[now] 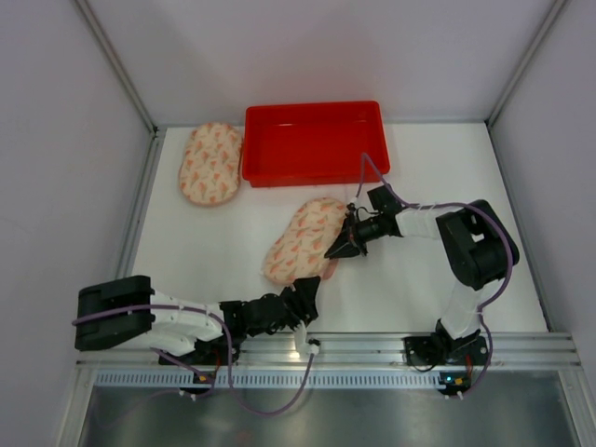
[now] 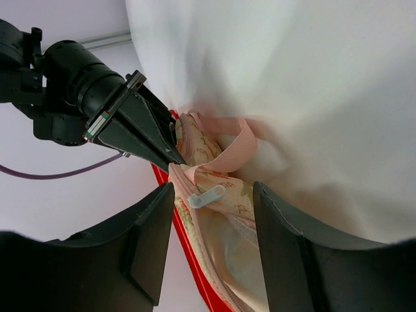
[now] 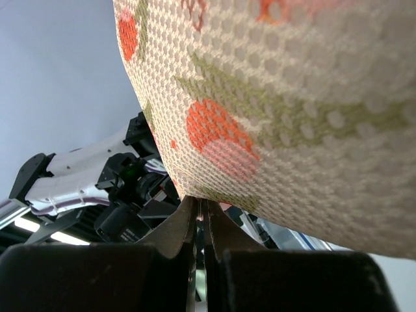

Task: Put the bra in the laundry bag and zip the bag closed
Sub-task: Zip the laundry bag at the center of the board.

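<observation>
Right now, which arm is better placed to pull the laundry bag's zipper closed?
Left. The left gripper is open and straddles the white zipper pull at the near end of the laundry bag. The right gripper is shut on the bag's edge, anchoring it; releasing would likely slacken the bag.

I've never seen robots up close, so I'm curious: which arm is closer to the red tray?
Right. The right arm reaches in just in front of the red tray, its jaws shut on the laundry bag. The left arm sits at the bag's near end, farther off.
</observation>
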Robot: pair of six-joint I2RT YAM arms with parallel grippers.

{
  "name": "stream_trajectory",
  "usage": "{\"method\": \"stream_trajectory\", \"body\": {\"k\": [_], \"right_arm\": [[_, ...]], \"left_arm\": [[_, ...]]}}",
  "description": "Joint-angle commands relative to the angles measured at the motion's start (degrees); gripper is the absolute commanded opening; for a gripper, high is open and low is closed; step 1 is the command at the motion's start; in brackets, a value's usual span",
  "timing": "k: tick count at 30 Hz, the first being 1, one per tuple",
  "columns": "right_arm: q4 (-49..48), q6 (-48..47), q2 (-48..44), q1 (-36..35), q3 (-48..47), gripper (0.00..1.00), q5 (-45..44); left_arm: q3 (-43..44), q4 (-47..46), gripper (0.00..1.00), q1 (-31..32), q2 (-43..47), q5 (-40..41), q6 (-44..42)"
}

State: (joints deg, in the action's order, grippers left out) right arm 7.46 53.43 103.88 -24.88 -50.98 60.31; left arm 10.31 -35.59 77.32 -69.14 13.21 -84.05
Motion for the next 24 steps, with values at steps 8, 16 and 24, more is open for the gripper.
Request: {"method": "stream_trajectory", "body": {"k": [8, 16, 24], "right_arm": [[-2.2, 1.2, -1.3, -1.8, 0.4, 0.0, 1.8], [-1.8, 0.4, -1.2, -1.7, 0.3, 0.0, 1.8], [-1.6, -0.2, -0.9, -1.7, 0.2, 0.0, 2.0]], "left_arm": [[1.1, -13.0, 0.54, -0.2, -6.0, 3.3, -4.5], [0.3, -12.6, 0.4, -0.2, -4.4, 3.4, -5.5], [0.2, -7.7, 0.34, -0.2, -0.5, 3.8, -5.3]]}}
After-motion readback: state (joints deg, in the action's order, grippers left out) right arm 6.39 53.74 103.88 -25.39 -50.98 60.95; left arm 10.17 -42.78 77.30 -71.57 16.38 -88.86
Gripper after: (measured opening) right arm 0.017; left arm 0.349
